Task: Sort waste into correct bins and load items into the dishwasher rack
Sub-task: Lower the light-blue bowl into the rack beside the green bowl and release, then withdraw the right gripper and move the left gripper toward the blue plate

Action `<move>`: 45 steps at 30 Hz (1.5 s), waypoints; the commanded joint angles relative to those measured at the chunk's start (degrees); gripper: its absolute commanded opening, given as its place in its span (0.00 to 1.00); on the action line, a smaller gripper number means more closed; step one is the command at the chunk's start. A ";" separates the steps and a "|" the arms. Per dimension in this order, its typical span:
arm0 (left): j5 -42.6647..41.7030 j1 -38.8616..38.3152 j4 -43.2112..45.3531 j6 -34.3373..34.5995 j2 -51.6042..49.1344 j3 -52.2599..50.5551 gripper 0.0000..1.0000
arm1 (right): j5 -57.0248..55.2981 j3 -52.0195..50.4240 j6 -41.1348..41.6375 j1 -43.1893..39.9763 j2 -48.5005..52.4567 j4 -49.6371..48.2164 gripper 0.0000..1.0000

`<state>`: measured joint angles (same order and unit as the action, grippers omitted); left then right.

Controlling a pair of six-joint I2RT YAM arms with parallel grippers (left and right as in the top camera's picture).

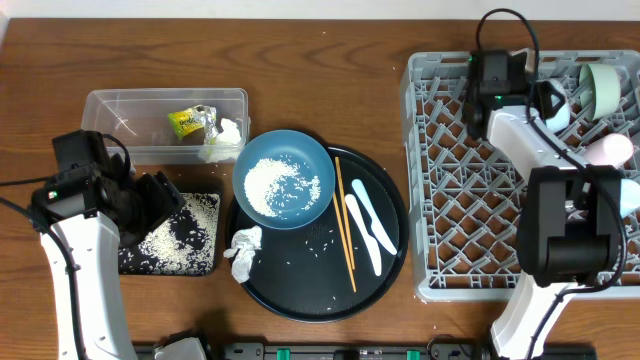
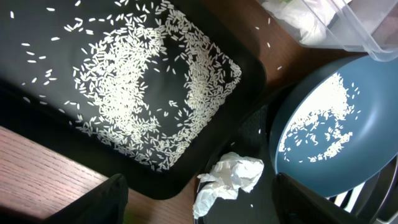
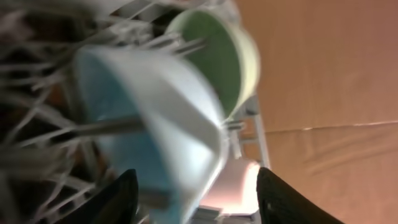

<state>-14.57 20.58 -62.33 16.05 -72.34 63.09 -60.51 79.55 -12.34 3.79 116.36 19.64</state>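
Left claw [image 2: 205, 202] hung released, nothing between its fingers, above a small crumpled white tissue [image 2: 227, 180] at the bottom of its wrist view. I saw loose white rice grains [image 2: 124, 81] spread in the shallow black rectangular tray [image 2: 37, 106] at upper left, and more in the large blue dish [image 2: 336, 124] at right. Right claw [image 3: 196, 193] stood parted too, gripping nothing I could make out through the blur, before a small light-blue bowl [image 3: 155, 112] and a pale-green bowl [image 3: 217, 62] in the large square grey plastic rack [image 1: 450, 200], right of the overhead frame. A crinkled yellow-green wrapper [image 1: 185, 122] lay in the clear plastic tub [image 1: 165, 100], upper left.
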 commanded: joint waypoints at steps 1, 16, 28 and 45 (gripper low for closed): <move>0.74 0.24 0.00 -0.57 -0.37 -0.09 0.75 | 6.27 0.24 8.15 0.79 -1.44 2.84 0.58; 0.74 0.24 0.00 -0.57 -0.37 -0.09 0.75 | 34.16 0.26 15.34 0.83 -21.29 19.56 0.68; 0.74 -3.48 1.22 -0.55 -0.37 -0.07 0.75 | 59.69 0.26 15.47 0.76 -34.60 33.44 0.84; 11.41 -44.41 22.32 -0.55 -8.04 -0.07 0.76 | 67.63 0.24 15.50 0.79 -34.58 39.52 0.86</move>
<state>-5.63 -18.79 -41.89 16.08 -76.84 63.07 5.23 79.44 2.61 4.05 82.08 58.72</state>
